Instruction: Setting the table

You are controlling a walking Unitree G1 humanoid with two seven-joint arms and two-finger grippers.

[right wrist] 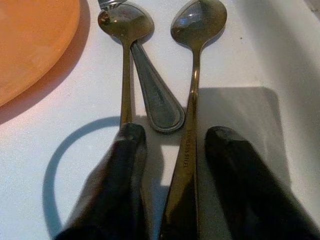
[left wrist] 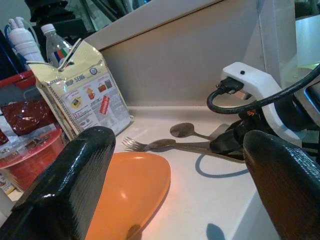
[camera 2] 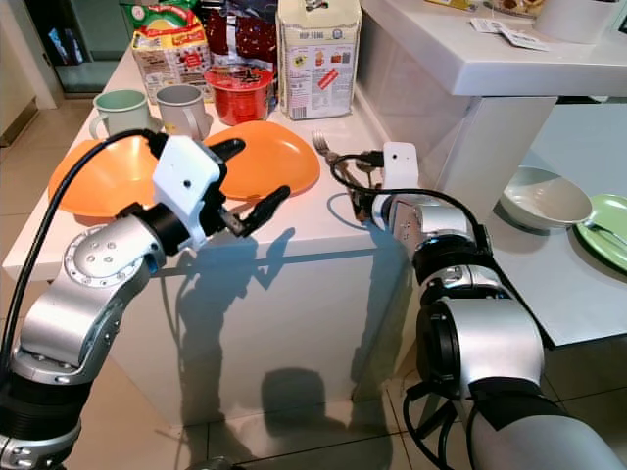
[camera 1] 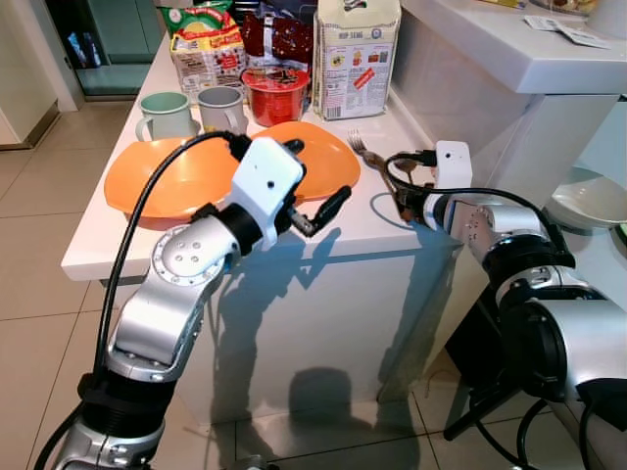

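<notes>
- The right gripper (right wrist: 175, 150) sits low at the counter's near edge over the cutlery, its two black fingers parted; one spoon's (right wrist: 192, 100) handle runs between them, and I cannot tell whether they are touching it yet.
- Just beside lie a second spoon (right wrist: 122, 55) and a fork (camera 1: 359, 146), whose handle end shows between the two spoons in the right wrist view. All three lie on the white counter (camera 1: 98, 235), right of the orange plates (camera 1: 196, 171).
- The left gripper (camera 1: 318, 201) hovers with its fingers spread and empty, over the counter's front edge at the nearer orange plate.
- Risk: the handles lie close together, so closing could catch or drag the neighbouring spoon or the fork handle.
- Risk: the flat handle lies flush on the counter; the fingers may slip off it, or the spoon may pivot once lifted by its end.
- Risk: the cutlery is near the counter edge, so a nudge might push a piece off to the floor.
- Writing: the flour bag (camera 1: 355, 54) reads roughly "HUP SENG"; the smaller print is too small to read. The spoon handle bears stamped lettering, possibly "STEEL". The snack packets (camera 1: 206, 44) and red tub (camera 1: 274, 93) behind the two mugs (camera 1: 191, 110) are illegible.
</notes>
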